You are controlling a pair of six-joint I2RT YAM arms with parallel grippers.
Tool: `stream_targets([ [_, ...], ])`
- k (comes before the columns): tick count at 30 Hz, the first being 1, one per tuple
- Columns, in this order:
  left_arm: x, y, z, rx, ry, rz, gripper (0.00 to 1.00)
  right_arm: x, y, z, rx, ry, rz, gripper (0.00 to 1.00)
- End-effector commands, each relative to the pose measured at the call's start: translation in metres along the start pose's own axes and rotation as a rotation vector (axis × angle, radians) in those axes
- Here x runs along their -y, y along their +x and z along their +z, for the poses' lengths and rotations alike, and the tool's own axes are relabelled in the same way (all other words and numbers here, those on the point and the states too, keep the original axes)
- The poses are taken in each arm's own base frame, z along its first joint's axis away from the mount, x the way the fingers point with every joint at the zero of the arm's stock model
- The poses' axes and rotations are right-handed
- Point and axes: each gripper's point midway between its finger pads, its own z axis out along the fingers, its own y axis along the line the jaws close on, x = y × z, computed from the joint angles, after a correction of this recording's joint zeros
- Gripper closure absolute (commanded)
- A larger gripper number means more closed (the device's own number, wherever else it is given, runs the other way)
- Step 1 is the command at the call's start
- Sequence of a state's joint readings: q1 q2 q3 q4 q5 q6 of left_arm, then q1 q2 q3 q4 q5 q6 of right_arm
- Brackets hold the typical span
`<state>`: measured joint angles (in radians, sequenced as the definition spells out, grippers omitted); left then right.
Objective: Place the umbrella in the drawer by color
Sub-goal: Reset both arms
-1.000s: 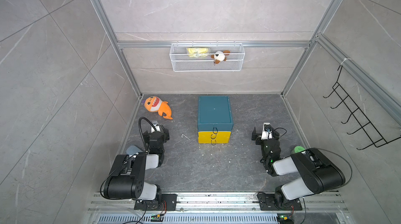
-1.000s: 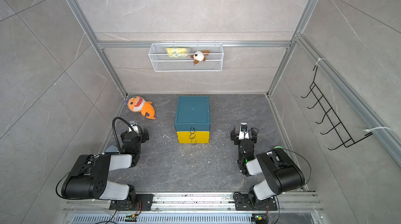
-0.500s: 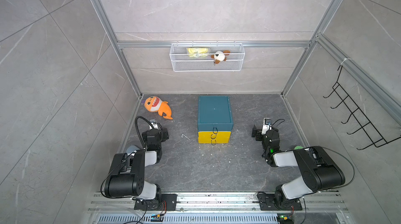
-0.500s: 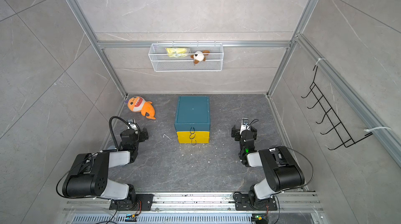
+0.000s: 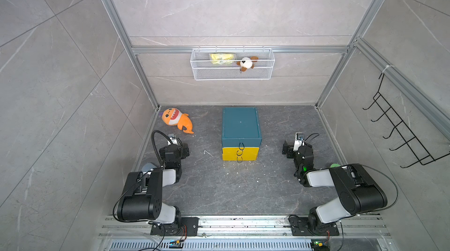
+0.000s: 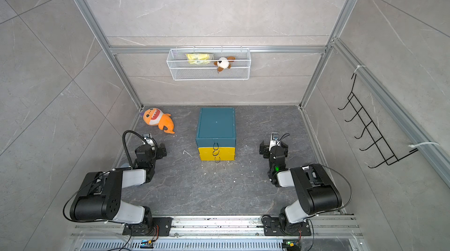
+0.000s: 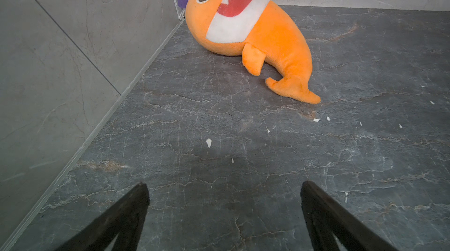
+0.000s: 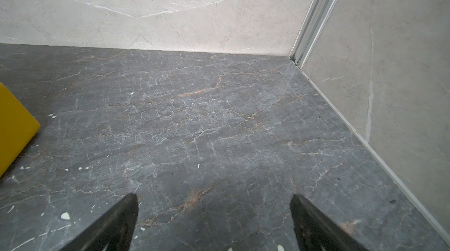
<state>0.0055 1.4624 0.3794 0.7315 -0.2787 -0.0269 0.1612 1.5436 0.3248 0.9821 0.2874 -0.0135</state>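
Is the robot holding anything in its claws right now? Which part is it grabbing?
Nothing. The left gripper and the right gripper are both open, with only bare floor between their jaws.

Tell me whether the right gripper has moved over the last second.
Yes. The right gripper has crept slightly toward the back wall, judged against the yellow drawer beside it.

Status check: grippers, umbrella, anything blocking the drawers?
Left gripper open, empty; right gripper open, empty. Teal drawer and yellow drawer look shut. No umbrella clearly in view. Orange shark plush lies apart, nothing before the drawer fronts.
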Motion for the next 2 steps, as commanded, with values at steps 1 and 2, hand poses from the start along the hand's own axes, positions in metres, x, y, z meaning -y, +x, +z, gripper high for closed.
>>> stream_targets([
  [1,0.0010,-0.0137,0.0014,0.042,0.006,-0.031,0.00,0.0001,-0.0028,-0.0005,0.005,-0.002,0.022,0.00],
  [2,0.0008,-0.0135,0.0014,0.041,0.006,-0.031,0.00,0.0002,-0.0020,-0.0013,0.006,-0.001,0.020,0.00],
])
